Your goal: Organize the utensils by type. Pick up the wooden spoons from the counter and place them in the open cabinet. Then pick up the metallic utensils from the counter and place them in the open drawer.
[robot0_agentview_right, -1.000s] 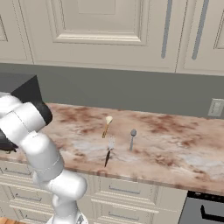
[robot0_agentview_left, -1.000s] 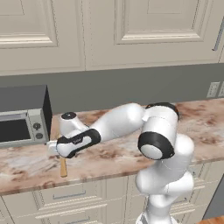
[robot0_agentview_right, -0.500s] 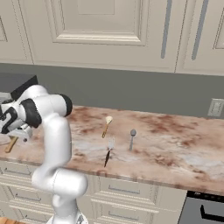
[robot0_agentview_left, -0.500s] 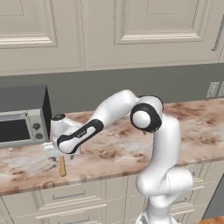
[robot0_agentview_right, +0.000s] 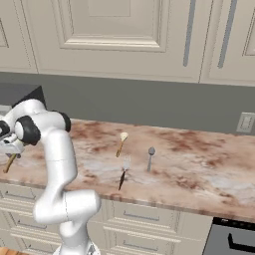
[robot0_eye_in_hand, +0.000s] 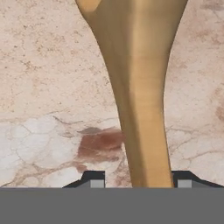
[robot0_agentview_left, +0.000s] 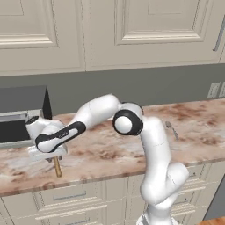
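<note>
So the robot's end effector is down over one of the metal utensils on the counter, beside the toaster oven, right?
Not quite. The end effector is over the larger wooden spoon, not a metal utensil: the hand view shows its tan handle between the fingertips. The rest holds: it is low over the counter, beside the toaster oven.

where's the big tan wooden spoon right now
The big tan wooden spoon lies on the counter at its far left end near the front edge, right under the gripper, in front of the grey toaster oven; its handle runs between the fingertips.
</note>
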